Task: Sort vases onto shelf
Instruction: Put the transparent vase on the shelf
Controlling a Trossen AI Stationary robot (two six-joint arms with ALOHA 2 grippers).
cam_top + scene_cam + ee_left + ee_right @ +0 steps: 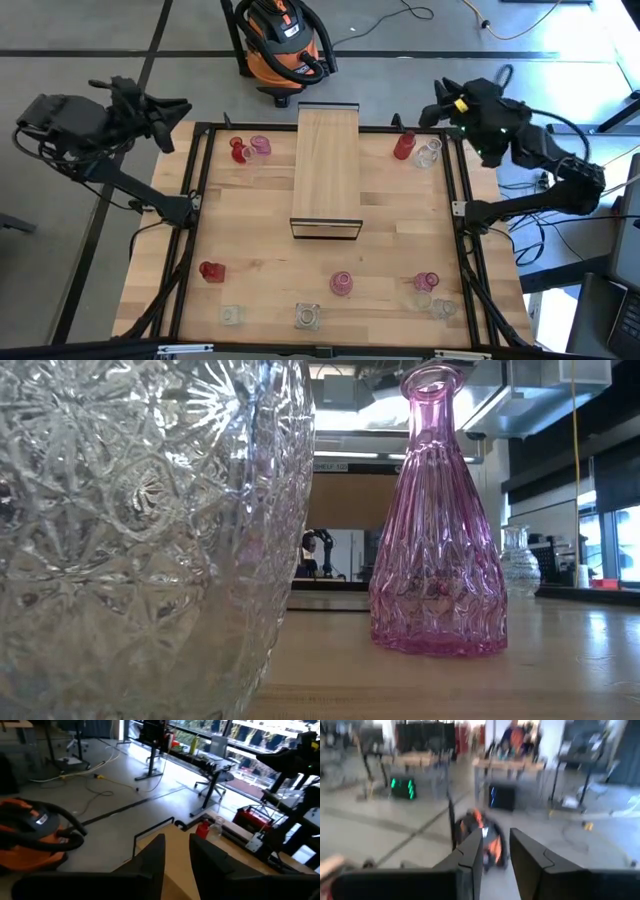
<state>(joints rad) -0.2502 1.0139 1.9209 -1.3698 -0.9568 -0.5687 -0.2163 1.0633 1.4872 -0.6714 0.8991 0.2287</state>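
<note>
The long light-wood shelf point(326, 165) stands bare; small glass vases point(341, 284) dot the wooden desk point(260, 250). Both hands (left hand point(172, 118), right hand point(432, 103)) hover off its far corners, fingers seemingly slightly apart, holding nothing.

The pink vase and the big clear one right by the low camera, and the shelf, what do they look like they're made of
Pink vase: looks like tinted pressed glass, glossy, see-through, with ribbed facets. Clear vase: likely cut or pressed glass, with a starburst pattern catching light. Shelf: pale wood with visible grain, a matte-looking top and a dark front edge whose material is unclear.
</note>
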